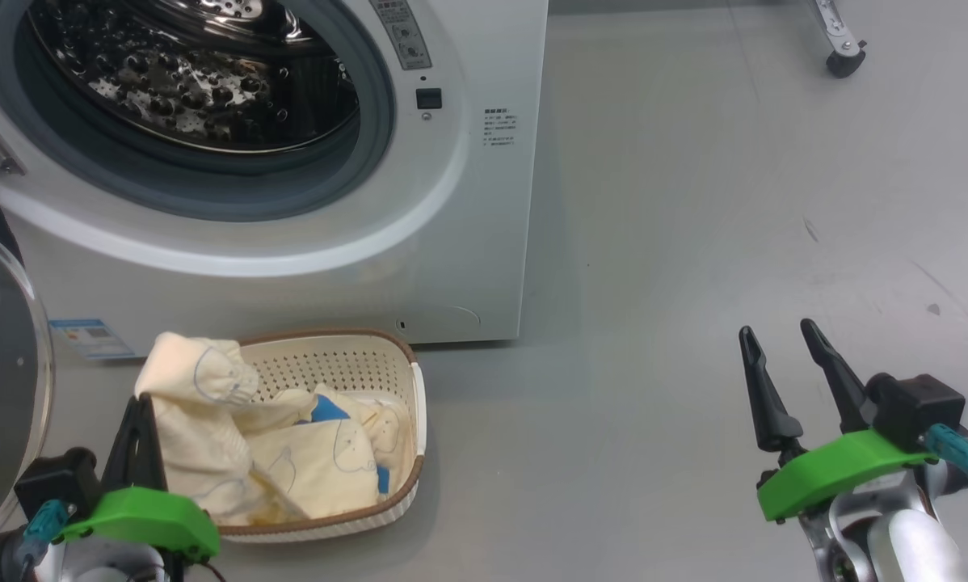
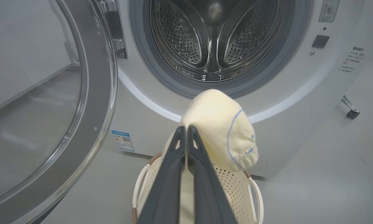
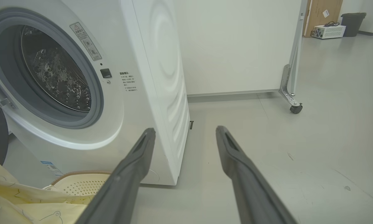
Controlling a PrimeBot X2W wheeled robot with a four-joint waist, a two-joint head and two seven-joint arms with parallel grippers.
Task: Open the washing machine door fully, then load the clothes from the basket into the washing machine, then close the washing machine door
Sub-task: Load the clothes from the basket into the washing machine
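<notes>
**Head view:** The washer (image 1: 468, 202) stood at upper L. Its door (image 1: 3, 388) was swung open at the far L edge, exposing the steel drum (image 1: 193, 73) inside the grey gasket (image 1: 375, 137). The basket (image 1: 355, 364) sat on the grey floor (image 1: 694, 242) just in front of the washer, below the opening. The clothes (image 1: 322, 465) lay piled in it, pale yellow w/ blue patches. The L gripper (image 1: 140, 408), at lower L, was clenched on one garment (image 1: 201, 376). That garment's bunched end stood above the basket's L rim and the rest trailed into the pile. The R gripper (image 1: 776, 330), at lower R, was well apart from the basket over bare floor, fingers spread w/ nothing btwn them.

**L wrist view:** The two dark fingers met at the tips, pinching the garment. Its rounded end flopped to the R of the tips and showed a faint blue outline print, and more cloth ran down btwn the fingers. The basket lay beneath the fingers, w/ a white handle on each side. Behind were the drum opening, the open door at L on its hinge (image 2: 119, 46), and a blue-edged sticker (image 2: 123, 140) low on the washer front.

**R wrist view:** The fingers stood wide apart, gripping nothing. The washer's front corner was behind the L finger. The basket rim & clothes showed at the lower L corner. A caster (image 3: 296, 109) on a white frame stood at back R.
</notes>
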